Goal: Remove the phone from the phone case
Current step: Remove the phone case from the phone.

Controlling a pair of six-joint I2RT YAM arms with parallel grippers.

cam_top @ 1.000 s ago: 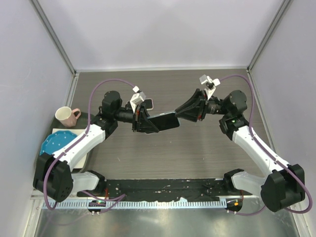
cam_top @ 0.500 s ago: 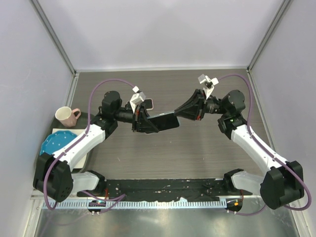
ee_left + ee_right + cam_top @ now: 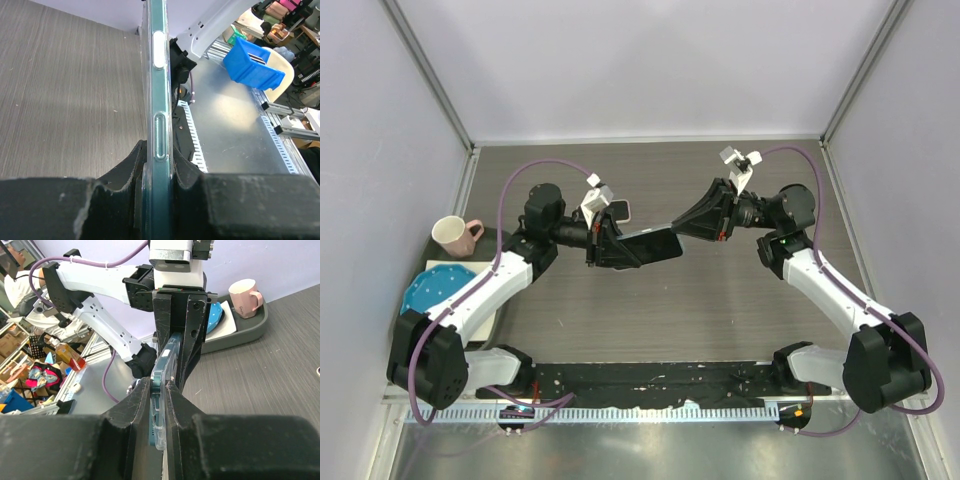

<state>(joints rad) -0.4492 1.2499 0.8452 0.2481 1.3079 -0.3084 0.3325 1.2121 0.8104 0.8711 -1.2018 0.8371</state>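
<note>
Phone point(image 3: 658, 243), edge-on in its clear case point(image 3: 159, 75), hangs above the table point(image 3: 720, 300) between our arms. Our left gripper point(image 3: 158, 165) clamps one end, and our right gripper point(image 3: 158, 387) pinches the opposite end. A pink mug point(image 3: 453, 235) stands far left.

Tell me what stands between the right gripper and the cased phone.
Nothing visible does. The right gripper grips one end of the cased phone, the left gripper clamps the other, holding it above the table.
</note>
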